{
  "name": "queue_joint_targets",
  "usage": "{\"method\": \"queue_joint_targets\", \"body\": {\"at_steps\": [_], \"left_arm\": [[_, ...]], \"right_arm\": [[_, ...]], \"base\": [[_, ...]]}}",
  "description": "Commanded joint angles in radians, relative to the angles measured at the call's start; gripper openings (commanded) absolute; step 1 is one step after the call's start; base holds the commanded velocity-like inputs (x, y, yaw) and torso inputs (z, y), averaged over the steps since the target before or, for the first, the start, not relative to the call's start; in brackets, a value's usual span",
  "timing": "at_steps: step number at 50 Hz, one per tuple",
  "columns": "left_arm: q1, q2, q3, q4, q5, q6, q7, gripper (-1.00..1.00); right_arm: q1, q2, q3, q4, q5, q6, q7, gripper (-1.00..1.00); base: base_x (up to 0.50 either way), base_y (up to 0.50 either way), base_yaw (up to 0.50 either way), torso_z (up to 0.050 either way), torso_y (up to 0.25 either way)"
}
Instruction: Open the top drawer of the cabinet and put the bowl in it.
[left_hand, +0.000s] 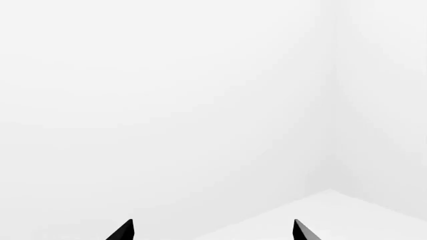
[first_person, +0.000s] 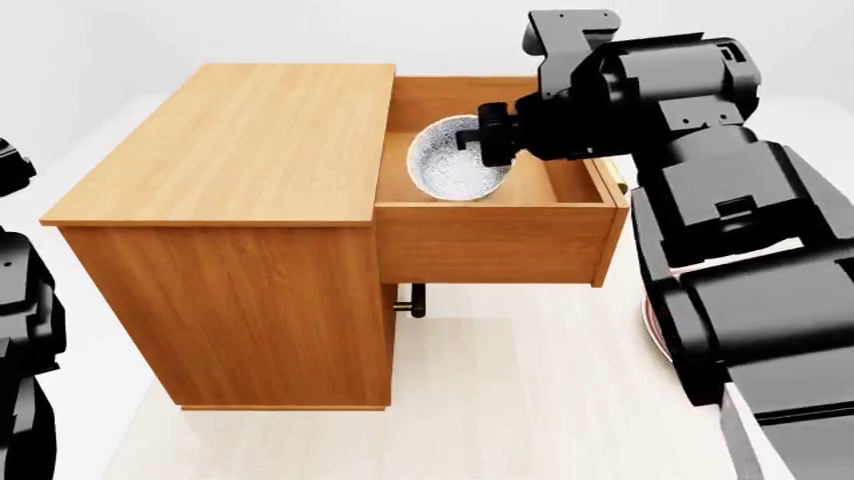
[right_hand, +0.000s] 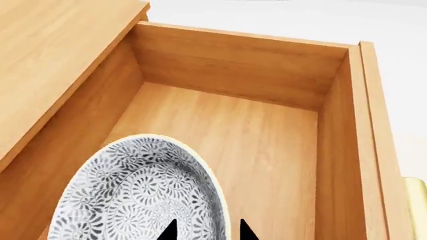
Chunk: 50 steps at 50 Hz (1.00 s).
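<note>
The cabinet (first_person: 240, 140) stands in the middle of the head view. Its top drawer (first_person: 487, 240) is pulled out to the right, showing its plain wood interior (right_hand: 267, 150). The blue-grey patterned bowl (first_person: 454, 165) hangs tilted inside the open drawer, near its inner end. My right gripper (first_person: 487, 140) is shut on the bowl's rim. In the right wrist view one fingertip is inside the bowl (right_hand: 133, 190) and the other outside, around the gripper's midpoint (right_hand: 208, 231). My left gripper (left_hand: 213, 230) is open and empty, facing only white wall and floor.
A lower drawer's handle (first_person: 411, 298) shows under the open drawer. The top drawer's brass handle (right_hand: 417, 200) is at the drawer's outer end. A red-ringed edge (first_person: 649, 322) peeks out behind my right arm. My left arm (first_person: 20, 300) stays at the far left.
</note>
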Motion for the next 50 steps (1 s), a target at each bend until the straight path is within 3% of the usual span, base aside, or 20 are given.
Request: {"method": "queue_joint_targets", "body": {"at_steps": [1,10,32,35,39,46,50], "left_arm": [[0.002,0.000,-0.004,0.000,0.001,0.006,0.001,1.00],[0.003,-0.001,-0.008,0.000,0.000,0.007,0.005,1.00],[-0.001,0.000,-0.009,0.000,0.002,0.001,0.007,1.00],[-0.001,0.000,-0.008,0.000,0.002,-0.001,0.007,1.00],[-0.003,0.000,-0.005,0.000,0.002,-0.004,0.002,1.00],[-0.005,0.000,0.001,0.000,0.004,-0.010,0.001,1.00],[-0.006,0.001,0.005,0.000,0.004,-0.013,-0.002,1.00]], "right_arm": [[0.011,0.000,0.115,0.000,-0.091,0.002,-0.006,1.00],[0.040,0.000,0.153,0.000,-0.165,-0.045,-0.010,1.00],[0.326,0.003,-0.002,-0.005,-0.133,-0.219,-0.012,1.00],[0.161,0.098,0.041,-0.430,-0.076,0.064,0.081,1.00],[-0.022,0.158,0.174,-1.030,0.006,0.315,0.209,1.00],[-0.284,0.176,0.323,-1.721,0.078,0.528,0.354,1.00],[-0.443,0.176,0.371,-1.979,0.102,0.562,0.400,1.00]], "base": [[0.00,0.00,0.00,0.000,0.000],[0.00,0.00,0.00,0.000,0.000],[0.00,0.00,0.00,0.000,0.000],[0.00,0.00,0.00,0.000,0.000],[0.00,0.00,0.00,0.000,0.000],[0.00,0.00,0.00,0.000,0.000],[0.00,0.00,0.00,0.000,0.000]]}}
